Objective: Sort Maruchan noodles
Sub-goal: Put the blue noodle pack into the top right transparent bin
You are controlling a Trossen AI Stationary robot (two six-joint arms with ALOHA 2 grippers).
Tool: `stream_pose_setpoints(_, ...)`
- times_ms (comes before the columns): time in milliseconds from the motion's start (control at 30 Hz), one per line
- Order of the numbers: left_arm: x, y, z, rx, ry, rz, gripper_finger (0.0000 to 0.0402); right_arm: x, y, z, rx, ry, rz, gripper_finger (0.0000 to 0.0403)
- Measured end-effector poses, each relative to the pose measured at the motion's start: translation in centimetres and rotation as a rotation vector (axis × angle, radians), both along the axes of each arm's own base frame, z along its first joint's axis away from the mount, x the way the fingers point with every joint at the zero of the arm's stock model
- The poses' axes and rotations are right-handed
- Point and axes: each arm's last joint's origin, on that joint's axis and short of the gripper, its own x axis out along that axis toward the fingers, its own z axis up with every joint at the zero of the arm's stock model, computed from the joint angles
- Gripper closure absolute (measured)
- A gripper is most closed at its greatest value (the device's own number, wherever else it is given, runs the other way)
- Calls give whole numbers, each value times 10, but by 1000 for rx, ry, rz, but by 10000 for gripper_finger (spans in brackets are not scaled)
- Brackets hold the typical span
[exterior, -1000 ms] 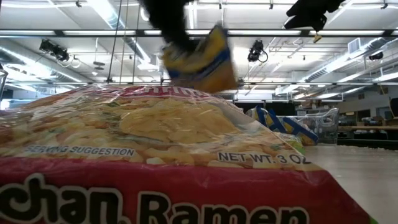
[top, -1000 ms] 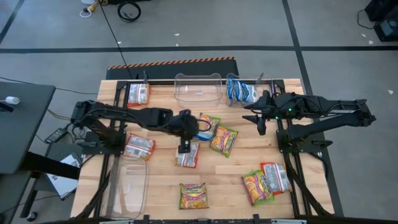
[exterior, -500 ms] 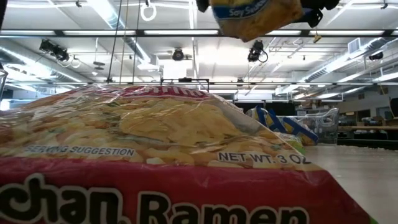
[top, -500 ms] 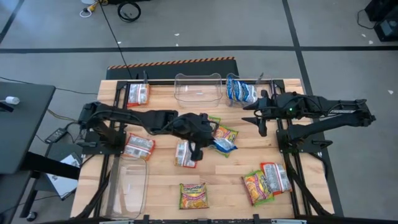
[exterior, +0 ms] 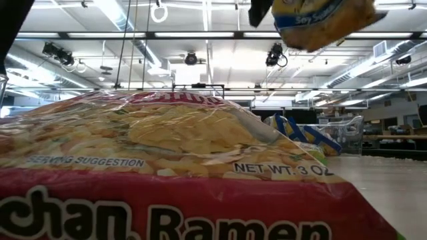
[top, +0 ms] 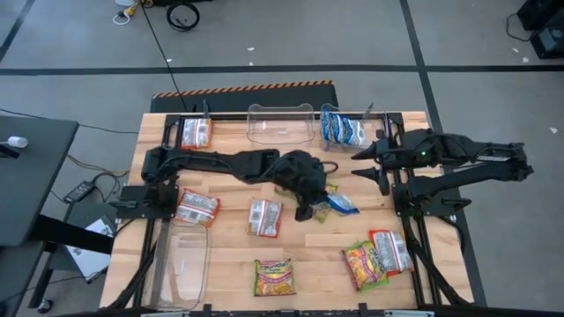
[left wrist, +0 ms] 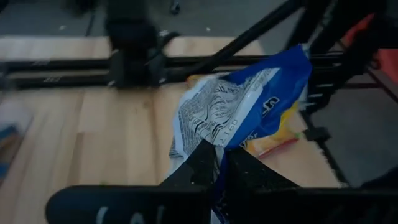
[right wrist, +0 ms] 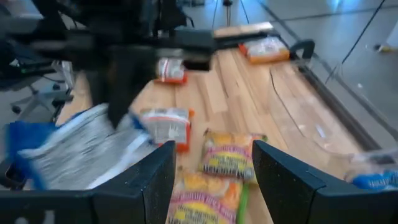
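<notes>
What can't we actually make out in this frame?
- Low view: a yellow-green noodle packet against the lens hides nearly the whole table.
- Low view: the carried blue packet is cut by the top edge; the left gripper is mostly out of frame.
- High view: the left gripper is too small and dark to see its fingers.
- Right wrist view: the blue packet is motion-blurred, print unreadable.

Blue-and-white packet [left wrist: 249,109], yellow-green packets [top: 365,264], red-orange packets [top: 196,208]
</notes>
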Motion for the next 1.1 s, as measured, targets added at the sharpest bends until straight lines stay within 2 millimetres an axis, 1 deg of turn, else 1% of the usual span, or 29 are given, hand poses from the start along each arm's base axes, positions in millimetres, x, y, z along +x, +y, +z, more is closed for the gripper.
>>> stream_pose_setpoints(100,4,14,-7,12,19,42,378,-6,0,-4,1,49,-1,185)
stream_pose_setpoints(200,14,22,-25,76,40,77,378,-5,0,-7,24,76,-12,186)
stream_pose_setpoints(267,22,22,-43,134,62,79,378,1,0,-10,50,106,-24,186)
stream_pose_setpoints(333,31,20,-67,197,113,82,378,6,0,-14,57,147,-18,186)
stream_pose_setpoints(433,42,20,-105,279,188,131,376,13,0,-25,66,258,-35,186)
stream_pose_setpoints(467,44,22,-113,292,200,162,374,15,0,-29,70,304,-64,186)
stream_pose_setpoints(500,48,25,-118,292,190,198,372,18,-1,-34,76,350,-99,186)
stream_pose_setpoints(600,52,32,-122,287,162,276,367,26,-1,-46,75,467,-157,187)
stream_pose_setpoints(667,51,35,-125,297,188,321,363,34,0,-51,61,504,-155,189)
stream_pose_setpoints(767,50,34,-125,278,192,324,351,44,1,-58,25,532,-177,190)
stream_pose_setpoints(833,50,34,-122,263,188,308,338,49,1,-62,-16,557,-194,190)
stream_pose_setpoints(933,50,35,-121,248,181,308,316,56,4,-67,-88,588,-171,190)
stream_pose_setpoints(1000,47,35,-123,251,218,307,298,59,7,-70,-122,606,-156,190)
stream_pose_setpoints(1067,42,36,-121,258,269,304,280,61,11,-73,-131,618,-150,191)
stream_pose_setpoints(1100,38,37,-117,264,287,302,271,62,13,-74,-124,622,-151,192)
